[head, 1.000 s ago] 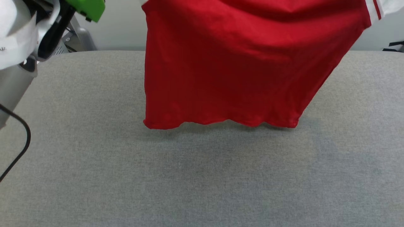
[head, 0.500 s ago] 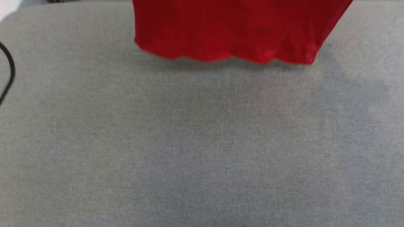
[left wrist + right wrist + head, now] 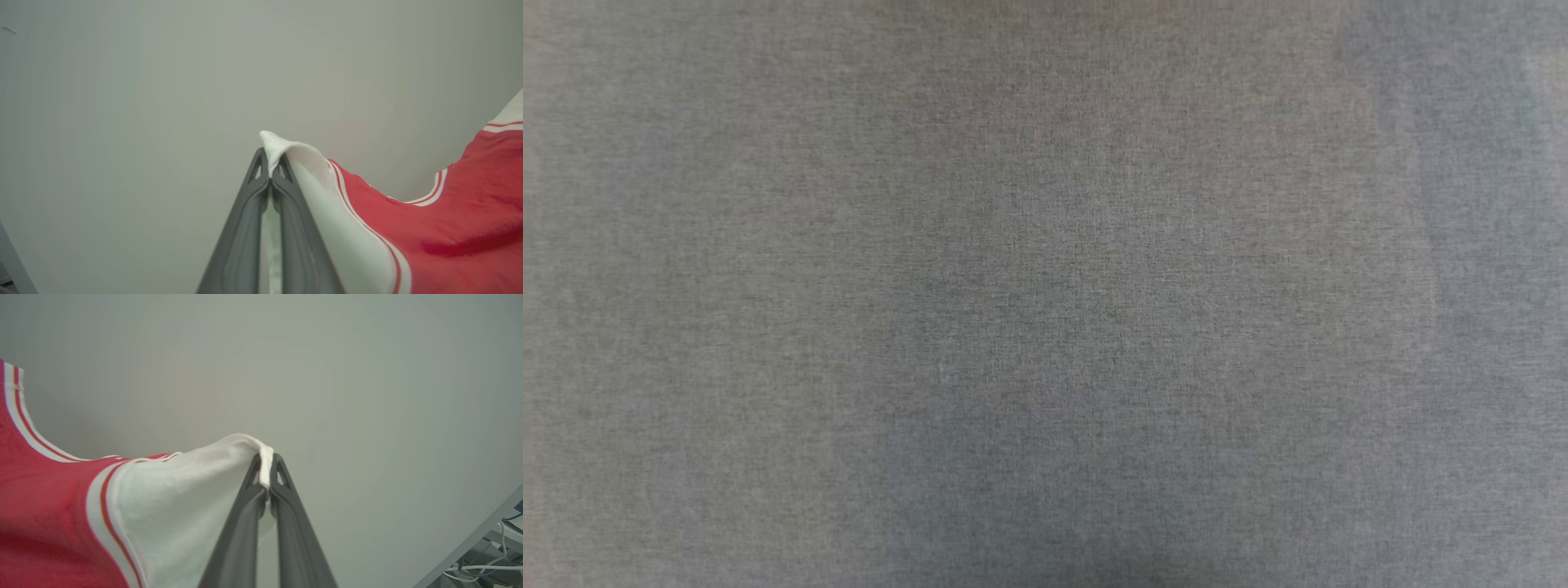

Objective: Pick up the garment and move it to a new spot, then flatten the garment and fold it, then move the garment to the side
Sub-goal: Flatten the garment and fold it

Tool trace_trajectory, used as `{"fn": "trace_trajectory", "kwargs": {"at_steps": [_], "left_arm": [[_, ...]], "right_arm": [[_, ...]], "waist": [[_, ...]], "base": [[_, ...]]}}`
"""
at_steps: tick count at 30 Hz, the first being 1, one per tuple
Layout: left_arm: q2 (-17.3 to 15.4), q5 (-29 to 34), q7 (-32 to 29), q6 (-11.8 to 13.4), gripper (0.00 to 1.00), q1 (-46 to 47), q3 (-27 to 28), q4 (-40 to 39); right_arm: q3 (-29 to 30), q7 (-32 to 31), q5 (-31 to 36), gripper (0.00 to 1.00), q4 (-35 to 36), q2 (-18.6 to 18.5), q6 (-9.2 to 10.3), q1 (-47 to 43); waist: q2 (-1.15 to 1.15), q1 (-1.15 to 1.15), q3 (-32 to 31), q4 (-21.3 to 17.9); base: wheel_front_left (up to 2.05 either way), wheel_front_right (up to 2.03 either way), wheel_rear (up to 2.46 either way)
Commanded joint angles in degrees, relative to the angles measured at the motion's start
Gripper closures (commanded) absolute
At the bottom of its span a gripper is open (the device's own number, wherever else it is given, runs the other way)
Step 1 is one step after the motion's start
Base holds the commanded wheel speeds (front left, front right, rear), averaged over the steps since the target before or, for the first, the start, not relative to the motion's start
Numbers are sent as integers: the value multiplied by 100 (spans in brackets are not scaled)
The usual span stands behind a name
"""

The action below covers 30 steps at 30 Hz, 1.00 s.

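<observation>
Red jersey cloth with white sleeves and striped trim is hanging in the air between your two grippers. This is the garment (image 3: pixel 449 228), and it is filling the lower right of the left wrist view and the lower left of the right wrist view. Your left gripper (image 3: pixel 270 161) is pinching the tip of one white sleeve (image 3: pixel 327 196), its two dark fingers pressing together on the cloth near the centre of the frame. Your right gripper (image 3: pixel 266 465) is doing the same with the other white sleeve (image 3: pixel 175 506), its fingers closing tight on a fold of it just below mid-frame. A plain pale wall (image 3: pixel 122 102) is forming the background behind both grippers, and loose cables (image 3: pixel 490 571) are showing at the lower right of the right wrist view. The head view is looking down on a grey woven surface (image 3: pixel 1045 294), with soft shadows lying across its upper right and lower middle. Judging from this, you are partway through the first step. The pickup looks done and the garment is hanging stretched from sleeve to sleeve, but it is not yet lying at a new spot. Laying it down, flattening it, folding it and moving it to the side are all waiting to be done.
</observation>
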<state>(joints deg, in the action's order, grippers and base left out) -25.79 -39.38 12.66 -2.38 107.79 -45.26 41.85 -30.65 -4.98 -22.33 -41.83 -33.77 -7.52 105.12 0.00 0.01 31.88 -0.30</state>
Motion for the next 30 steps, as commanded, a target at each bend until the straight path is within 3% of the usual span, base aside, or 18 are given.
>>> {"fn": "trace_trajectory", "kwargs": {"at_steps": [1,11,19,25,30], "left_arm": [[47,26,74,-39,100,42,19,84],[237,-59,226,-191,100,-1068,41,522],[142,63,232,-135,100,-2816,555,-75],[103,198,233,-129,100,-4405,891,-662],[126,249,233,-78,100,-5673,1196,-1160]], "right_arm": [[-53,100,15,100,-120,54,3,59],[-299,771,-510,100,-840,620,3,-844],[-732,1178,-1195,100,-813,857,3,-2339],[-1087,1343,-1745,100,-473,679,3,-3493],[-1296,1421,-2195,100,35,305,3,-4438]], "waist": [[0,-1,160,-56],[0,-1,14,-104],[0,-1,-532,-96],[0,-1,-1077,-18],[0,-1,-1496,43]], "base": [[0,0,0],[0,0,0],[0,0,0],[0,0,0],[0,0,0]]}}
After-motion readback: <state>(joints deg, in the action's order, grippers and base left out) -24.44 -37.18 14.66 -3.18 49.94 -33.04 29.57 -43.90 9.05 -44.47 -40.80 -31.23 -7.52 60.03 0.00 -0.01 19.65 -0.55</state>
